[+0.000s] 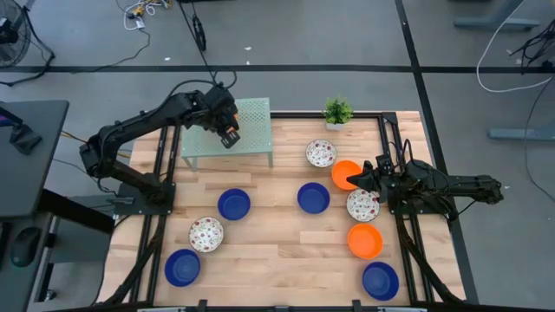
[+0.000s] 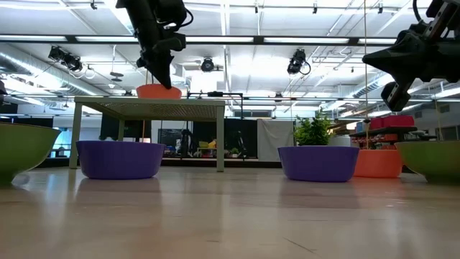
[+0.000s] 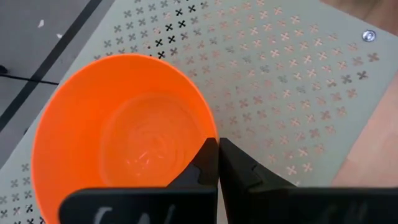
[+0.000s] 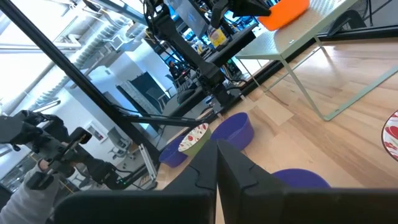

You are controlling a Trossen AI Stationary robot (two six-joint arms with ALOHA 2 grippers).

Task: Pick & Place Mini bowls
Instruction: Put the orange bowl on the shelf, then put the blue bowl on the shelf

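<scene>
On the small green stand point(image 1: 227, 132) your left pincer point(image 3: 217, 163) is clenched on the rim of one orange bowl point(image 3: 124, 134), which seems to sit on the perforated top. Your right pincer point(image 1: 354, 180) hovers closed and empty beside another orange bowl point(image 1: 345, 172). I judge nine bowls remain on the tabletop point(image 1: 277, 243), so the task is only starting.

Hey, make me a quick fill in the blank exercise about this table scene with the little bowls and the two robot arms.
1. The left gripper is shut on the rim of an ____ bowl.
2. That bowl is over the small pale green ____.
3. The potted plant stands at the table's ____ edge in the high view.

Missing words: orange; side table; far
</scene>
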